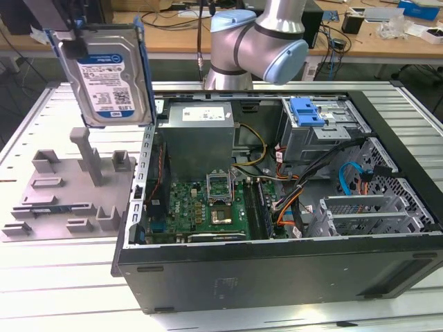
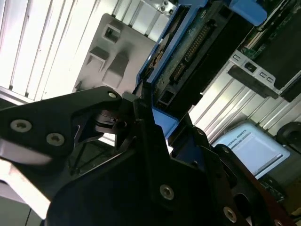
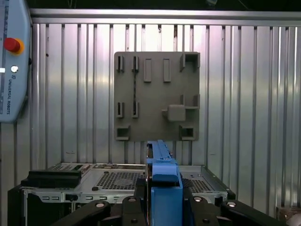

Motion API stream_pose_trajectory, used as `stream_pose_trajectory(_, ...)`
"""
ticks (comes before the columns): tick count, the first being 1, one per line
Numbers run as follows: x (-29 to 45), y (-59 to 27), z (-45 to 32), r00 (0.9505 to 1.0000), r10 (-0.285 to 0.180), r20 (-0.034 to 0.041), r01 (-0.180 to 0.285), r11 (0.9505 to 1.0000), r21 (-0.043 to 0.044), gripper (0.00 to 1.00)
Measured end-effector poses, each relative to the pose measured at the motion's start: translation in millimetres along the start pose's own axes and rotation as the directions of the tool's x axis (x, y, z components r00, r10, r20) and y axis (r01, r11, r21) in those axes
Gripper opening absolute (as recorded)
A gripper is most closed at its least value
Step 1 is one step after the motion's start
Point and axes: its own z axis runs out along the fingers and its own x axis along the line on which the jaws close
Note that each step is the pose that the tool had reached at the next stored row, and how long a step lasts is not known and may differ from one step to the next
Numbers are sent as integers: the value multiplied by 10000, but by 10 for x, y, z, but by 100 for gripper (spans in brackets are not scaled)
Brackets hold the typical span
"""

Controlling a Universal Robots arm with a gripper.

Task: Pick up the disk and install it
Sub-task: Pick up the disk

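The disk (image 1: pixel 111 72), a silver hard drive with a white-and-blue label and a blue frame, hangs upright in the air at the exterior view's upper left. My gripper (image 1: pixel 69 41) is shut on its upper edge. It hangs above the grey plastic fixture (image 1: pixel 69 187) with upright posts, clear of it. In the second wrist view the black fingers (image 2: pixel 136 127) clamp the blue frame, and the disk's (image 2: pixel 197 42) connector end shows beyond them. In the first wrist view the disk's blue edge (image 3: pixel 162 179) sits between the fingers, with the fixture (image 3: pixel 157 96) far below.
An open computer case (image 1: pixel 277 270) lies to the exterior view's right of the fixture, with the motherboard (image 1: pixel 208 204), a power supply (image 1: pixel 201 131), cables and a drive bay holding a blue bracket (image 1: pixel 308 111). The arm's body (image 1: pixel 259 38) stands behind the case. A pendant (image 3: pixel 11 61) lies on the slatted table.
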Motion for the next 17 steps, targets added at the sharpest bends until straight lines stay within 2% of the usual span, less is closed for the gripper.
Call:
stream_pose_trajectory(1, 21, -58, 0, 10000, 0, 0, 0, 10000, -7, 37)
stream_pose_trajectory(15, 206, -605, -6, 10000, -1, 1, 1, 9999, -106, 37)
stream_pose_trajectory(17, 242, -716, -7, 10000, -2, 1, 2, 9999, -127, 37)
